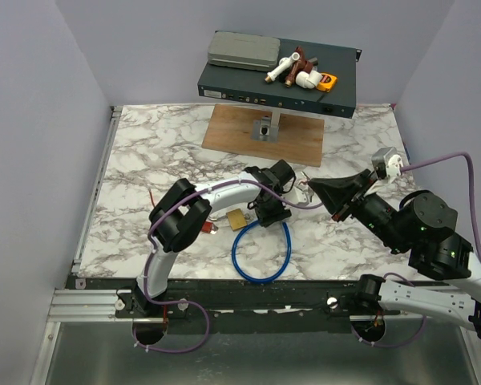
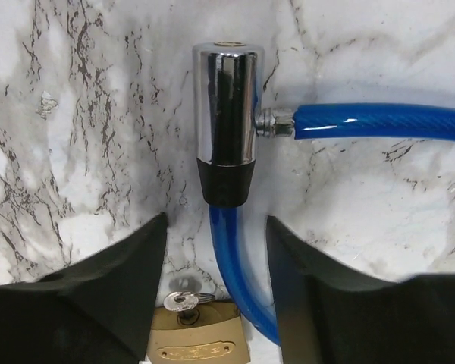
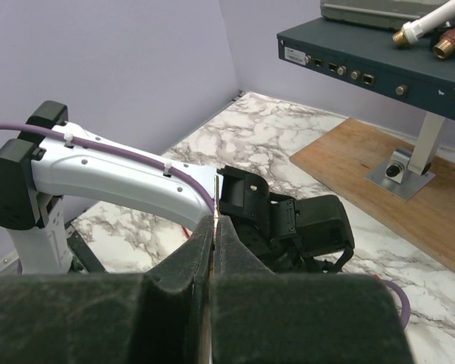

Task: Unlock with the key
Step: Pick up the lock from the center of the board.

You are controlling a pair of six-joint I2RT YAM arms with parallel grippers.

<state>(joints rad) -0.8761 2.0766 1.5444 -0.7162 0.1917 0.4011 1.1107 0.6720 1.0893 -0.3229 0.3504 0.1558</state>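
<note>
Left jaws apart; between them, blue cable of the chrome lock, partly cropped.

We are seeing a mirror-glossy chromed metal lock barrel with a matt black cap, a shiny blue plastic-coated cable, a dull brass-coloured padlock and a smooth marble-patterned table

Robot lab cell: lavender walls, marble tabletop.
</note>
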